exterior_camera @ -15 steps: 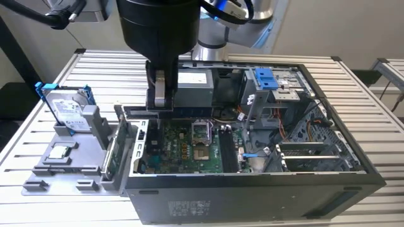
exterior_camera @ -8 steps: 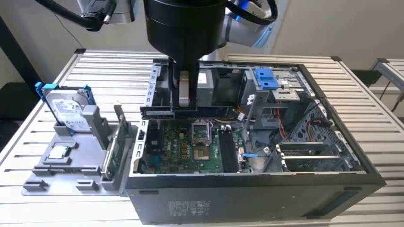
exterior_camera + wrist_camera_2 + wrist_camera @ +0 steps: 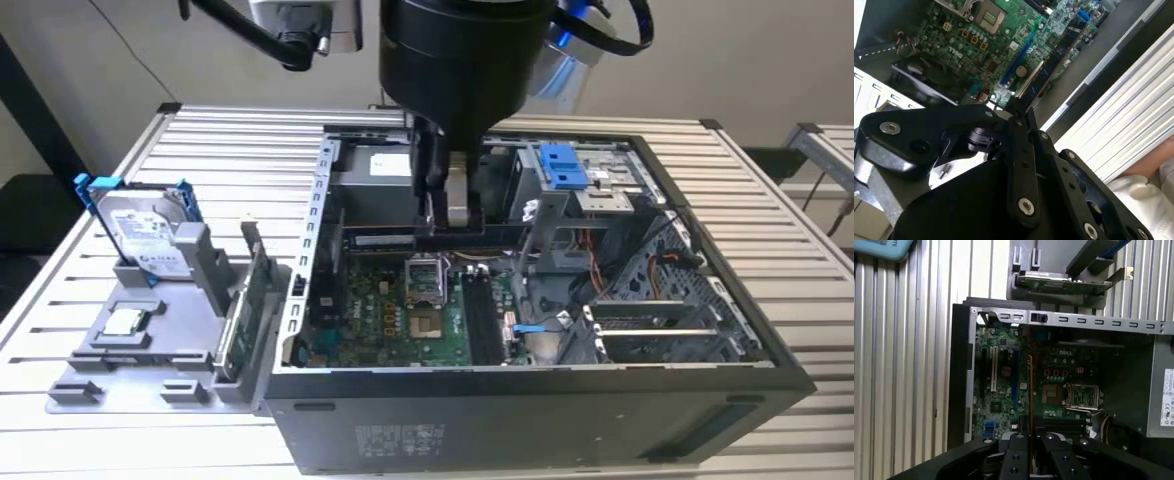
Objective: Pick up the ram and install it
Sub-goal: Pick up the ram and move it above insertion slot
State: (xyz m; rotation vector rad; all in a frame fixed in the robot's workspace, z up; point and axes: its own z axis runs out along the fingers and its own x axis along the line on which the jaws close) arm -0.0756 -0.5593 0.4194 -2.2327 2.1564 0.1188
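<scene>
In the exterior view, one gripper (image 3: 450, 222) reaches down into one open computer case (image 3: 534, 420). Its fingers are pinched on the one ram (image 3: 380, 238), which hangs level above the motherboard (image 3: 387, 320). Outside the case, on the exterior view's left, one hard drive (image 3: 140, 235) and one green card (image 3: 240, 320) stand in a gray holder (image 3: 134, 375).

In the second wrist view, the ram (image 3: 1051, 62) juts from the clamped gripper (image 3: 1016, 107) over the motherboard (image 3: 1004, 30).

In the first wrist view, the ram (image 3: 1029, 390) shows edge-on, reaching out from the gripper (image 3: 1029, 436) above the motherboard (image 3: 999, 400).
</scene>
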